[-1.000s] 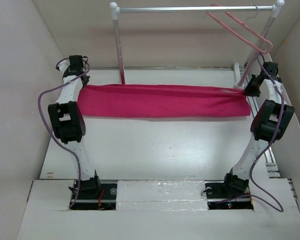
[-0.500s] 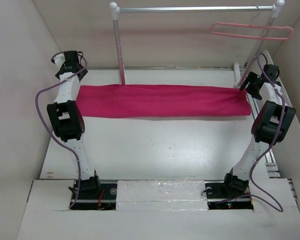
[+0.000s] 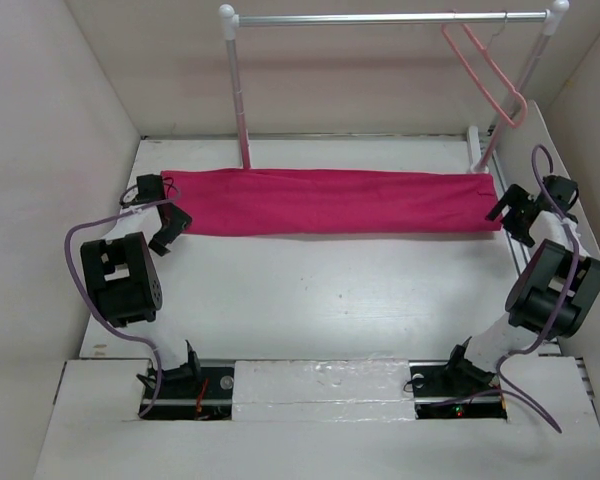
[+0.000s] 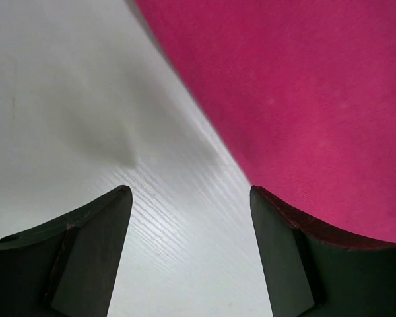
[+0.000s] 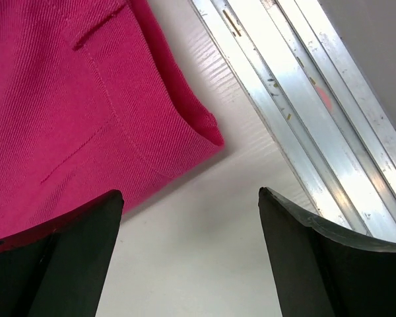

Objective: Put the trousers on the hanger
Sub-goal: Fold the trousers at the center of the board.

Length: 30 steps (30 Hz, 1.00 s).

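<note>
Two empty grippers, jaws apart: left gripper (image 3: 172,228) beside left end of trousers (image 3: 330,202), right gripper (image 3: 510,218) beside right end. Trousers' long axis runs left-right. Hanger (image 3: 490,70) hangs on rail (image 3: 380,18) far right, nearer right arm.

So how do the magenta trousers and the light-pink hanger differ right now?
The bright magenta-pink fabric trousers lie flat on the white table, folded into a long band; the thin light-pink triangular hanger hangs from the right end of the white-and-silver clothes rail. The trousers are a broad soft sheet spanning most of the table; the hanger is a small bare outline. Both are pink.
</note>
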Each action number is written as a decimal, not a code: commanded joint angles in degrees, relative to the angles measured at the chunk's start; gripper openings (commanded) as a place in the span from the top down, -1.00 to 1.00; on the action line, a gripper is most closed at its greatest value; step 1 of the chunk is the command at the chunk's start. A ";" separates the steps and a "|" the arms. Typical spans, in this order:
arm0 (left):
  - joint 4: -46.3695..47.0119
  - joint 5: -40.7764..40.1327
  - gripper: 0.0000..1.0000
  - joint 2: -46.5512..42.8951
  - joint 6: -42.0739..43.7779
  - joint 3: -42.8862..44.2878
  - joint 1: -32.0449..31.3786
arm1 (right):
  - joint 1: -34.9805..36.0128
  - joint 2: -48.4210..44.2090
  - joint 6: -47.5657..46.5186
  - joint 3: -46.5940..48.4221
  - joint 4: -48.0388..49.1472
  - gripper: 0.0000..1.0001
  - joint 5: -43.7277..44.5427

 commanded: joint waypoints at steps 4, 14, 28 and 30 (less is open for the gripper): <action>1.24 5.53 -0.37 6.54 -2.25 0.98 0.79 | 1.67 -0.08 1.96 -4.56 6.89 -0.71 -5.97; 2.57 5.18 -0.33 13.77 -5.24 6.16 0.79 | 5.10 11.78 10.15 1.31 12.44 -0.66 -7.48; -3.40 -7.90 1.00 14.40 0.47 13.99 1.32 | 5.46 3.54 4.72 -1.12 6.02 0.90 0.70; -4.20 -11.07 1.00 12.47 0.82 11.28 1.93 | 3.27 -1.47 3.48 -6.11 5.14 0.92 0.18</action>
